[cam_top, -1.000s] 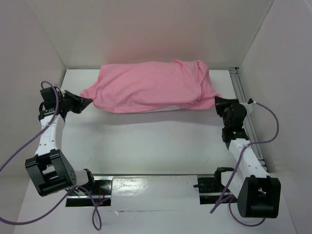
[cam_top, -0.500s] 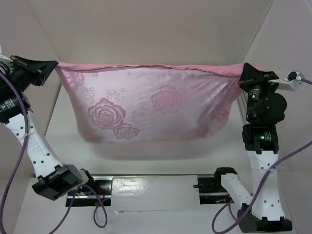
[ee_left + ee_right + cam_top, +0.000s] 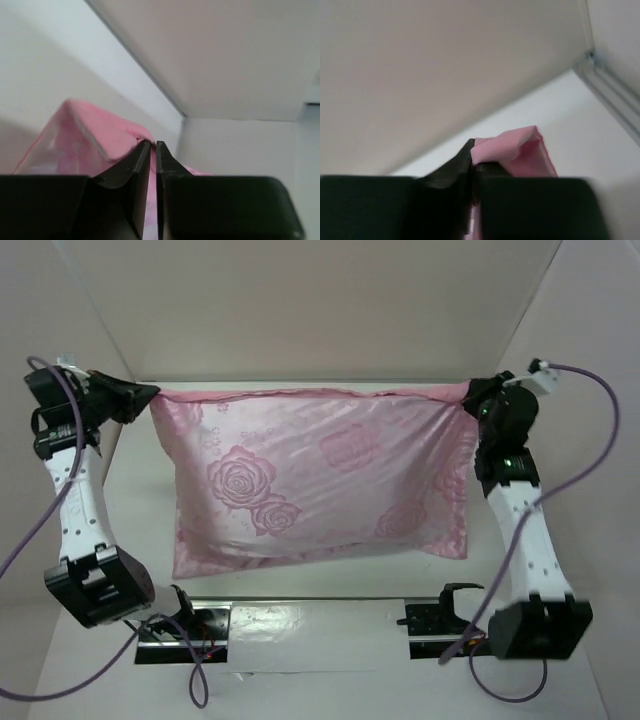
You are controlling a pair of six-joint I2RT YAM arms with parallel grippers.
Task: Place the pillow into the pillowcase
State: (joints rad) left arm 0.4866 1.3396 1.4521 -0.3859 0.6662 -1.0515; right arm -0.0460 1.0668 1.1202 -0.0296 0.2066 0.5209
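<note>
Evidently the pillowcase (image 3: pixel 320 480) hangs stretched between the left pincer (image 3: pixel 150 398) and right pincer (image 3: pixel 468 398), each clamped on a top corner. The cloth is thin and sheeny, likely slippery; the pillow, unseen, presumably fills it below them, so grip the hemmed corners deep.

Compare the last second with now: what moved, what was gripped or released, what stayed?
Both arms rose, lifting the already stretched pillowcase higher over the table into a hanging sheet; over the last half second it came down a little and narrowed. Nothing was released: the left gripper and right gripper stay pinched on its upper corners.
</note>
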